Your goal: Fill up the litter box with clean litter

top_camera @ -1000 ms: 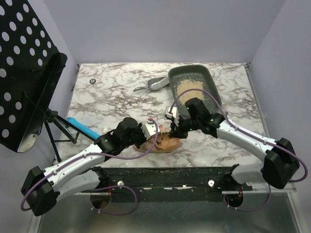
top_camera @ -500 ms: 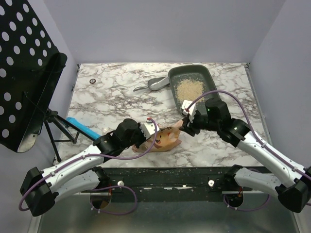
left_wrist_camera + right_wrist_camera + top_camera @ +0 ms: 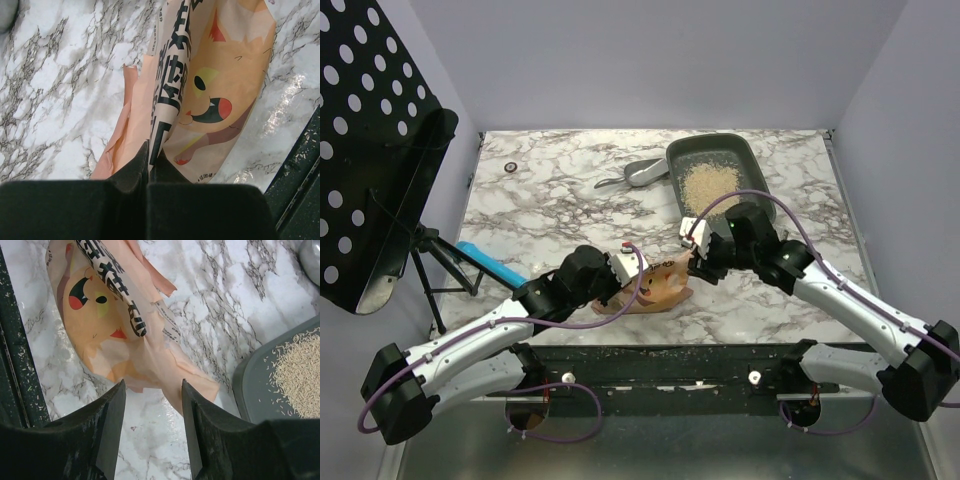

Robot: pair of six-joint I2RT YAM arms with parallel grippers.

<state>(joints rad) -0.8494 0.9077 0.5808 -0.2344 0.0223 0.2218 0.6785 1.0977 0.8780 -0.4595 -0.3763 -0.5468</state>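
The dark grey litter box (image 3: pixel 720 141) stands at the back right with a heap of pale tan clean litter (image 3: pixel 710 182) inside. An orange-tan cat-print bag (image 3: pixel 663 285) is held up by its top fold near the table's front edge. My left gripper (image 3: pixel 630 272) is shut on a fold of the bag (image 3: pixel 220 85), pinched between its fingertips (image 3: pixel 149 150). My right gripper (image 3: pixel 693 256) is open just above the bag's right end (image 3: pixel 110 325), with nothing between its fingers (image 3: pixel 152 390). The box corner (image 3: pixel 255 390) and its litter (image 3: pixel 300 375) show at the right of the right wrist view.
A small grey scoop (image 3: pixel 635 177) lies left of the box. A blue object (image 3: pixel 490 262) sits at the table's left edge beside a black perforated stand (image 3: pixel 370 150). A black rail (image 3: pixel 670 365) with scattered granules runs along the near edge.
My right gripper has opened and let go of the bag, pulled back to the right, then returned a little toward the bag's end. The left gripper still grips the bag.
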